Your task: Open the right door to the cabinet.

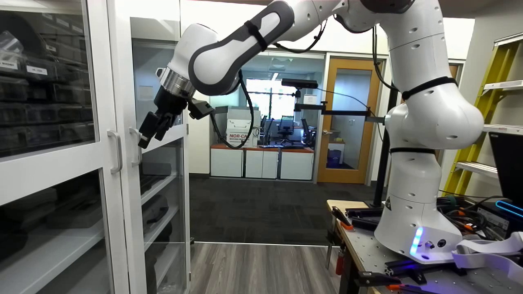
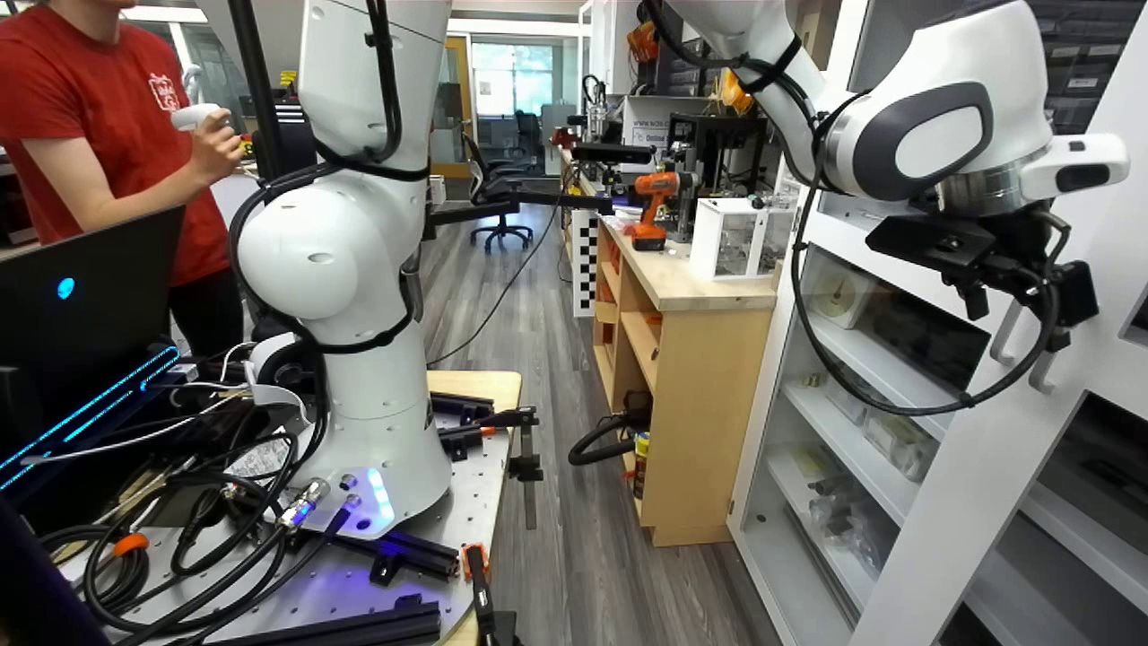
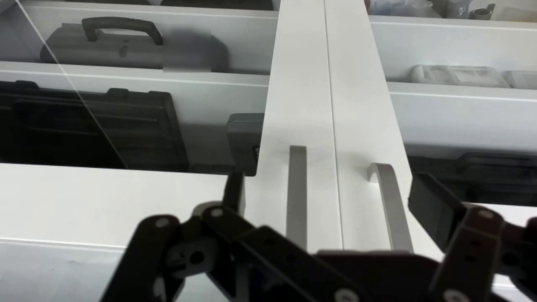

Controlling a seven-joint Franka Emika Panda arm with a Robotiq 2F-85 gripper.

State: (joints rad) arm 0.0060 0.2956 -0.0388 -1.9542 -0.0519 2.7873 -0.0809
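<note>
The cabinet's two glass doors are shut. The right door (image 1: 134,220) is the far one here. Its grey bar handle (image 1: 136,147) is partly behind my gripper (image 1: 153,136). The wrist view seems upside down, so the right door's handle (image 3: 297,197) shows on the left there and the left door's handle (image 3: 390,205) on the right. My gripper (image 3: 327,188) is wide open and empty, with both handles appearing between its fingers. It hovers close to the handles (image 2: 1042,372) in an exterior view; I cannot tell how far off.
The left door's frame (image 1: 118,228) meets the right door along a thin seam. Cases and clear boxes stand on shelves behind the glass. A wooden bench (image 2: 708,301) stands beside the cabinet. The robot base is on a metal table (image 1: 367,253). A person (image 2: 117,135) holds a controller.
</note>
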